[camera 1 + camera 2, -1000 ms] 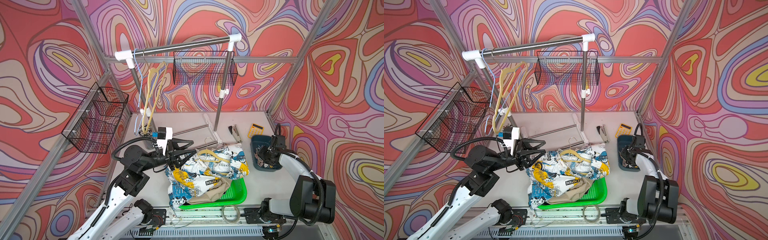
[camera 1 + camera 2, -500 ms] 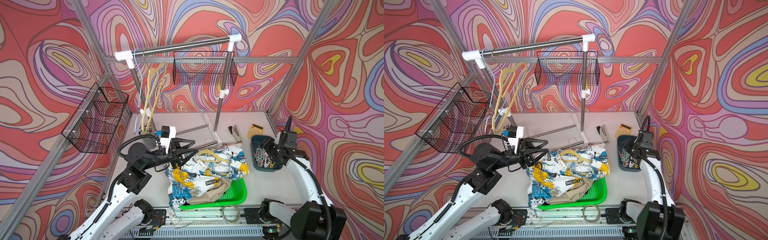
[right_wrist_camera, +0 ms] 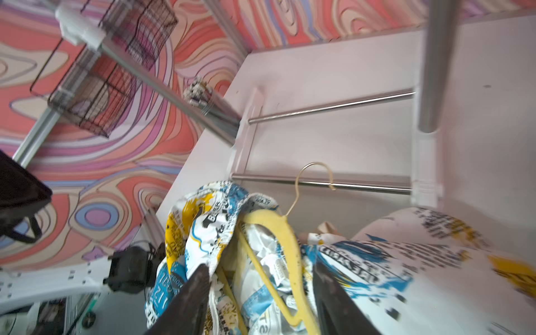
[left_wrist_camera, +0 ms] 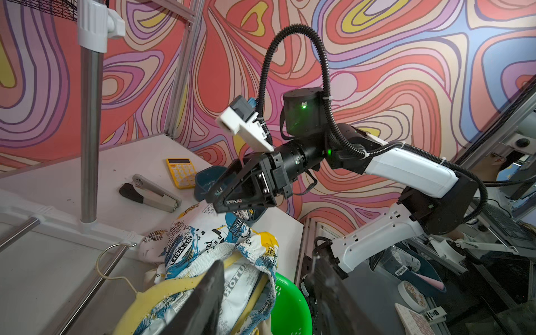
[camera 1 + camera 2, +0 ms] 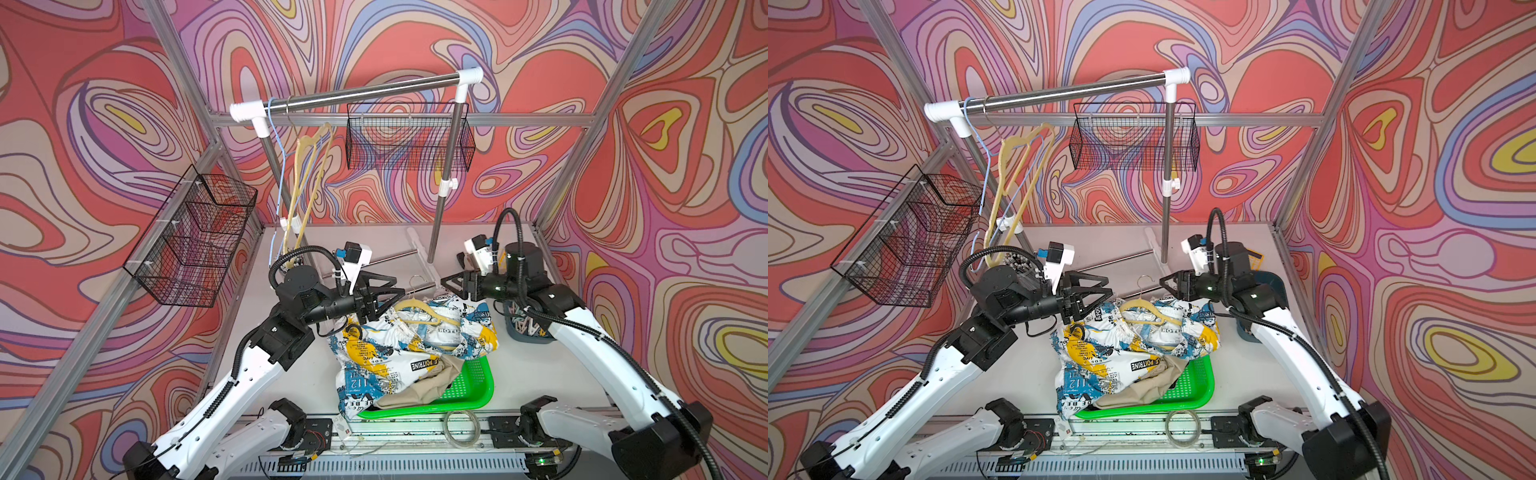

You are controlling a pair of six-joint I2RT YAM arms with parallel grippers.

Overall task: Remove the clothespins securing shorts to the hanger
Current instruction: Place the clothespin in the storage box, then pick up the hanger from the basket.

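Note:
The white printed shorts [image 5: 374, 357] [image 5: 1100, 361] lie crumpled mid-table with a yellow hanger [image 5: 424, 316] [image 3: 278, 232] on top. Beige shorts [image 5: 424, 386] stick out beneath them. My left gripper [image 5: 395, 293] [image 4: 268, 261] is open and empty at the pile's left far edge, above the waistband. From the right, my right gripper [image 5: 445, 284] [image 3: 261, 269] is open and empty, with the hanger's arm showing between its fingers. Several pale clothespins [image 5: 525, 326] lie in the blue bin. I cannot tell whether a clip sits on the hanger.
The green tray [image 5: 473, 386] holds the front of the pile. The blue bin [image 5: 534, 338] stands under my right forearm. The clothes rack [image 5: 365, 89] carries spare hangers [image 5: 307, 166], and a wire basket [image 5: 407, 137] hangs on the frame behind it. A stapler [image 4: 150, 194] and yellow calculator [image 4: 179, 172] lie at the back right.
My right arm has risen out of the blue bin and swung left to the shorts' right edge. My left gripper has edged slightly toward the pile.

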